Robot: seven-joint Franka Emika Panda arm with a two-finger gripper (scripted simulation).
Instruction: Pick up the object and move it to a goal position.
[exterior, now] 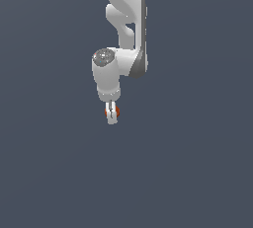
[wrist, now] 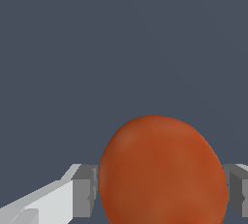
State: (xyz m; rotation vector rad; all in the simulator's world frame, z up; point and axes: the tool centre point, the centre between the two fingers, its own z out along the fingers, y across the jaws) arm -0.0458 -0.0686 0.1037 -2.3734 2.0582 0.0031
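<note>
Hanging down from the top of the exterior view, the white arm (exterior: 126,29) ends in a gripper (exterior: 112,114) that points at the plain grey-blue ground (exterior: 197,163). The gripper is clamped on the ball (wrist: 162,172): in the wrist view the orange-red ball sits between the two fingers (wrist: 85,191), and their grey pads touch it on either side. In the exterior view only thin slivers of the ball's orange show at the edges of the near finger, which hides most of it. The ball looks smooth and slightly egg-shaped in the wrist view, filling much of the space between the pads. Whether the ball rests on the ground or hangs above it cannot be told.
</note>
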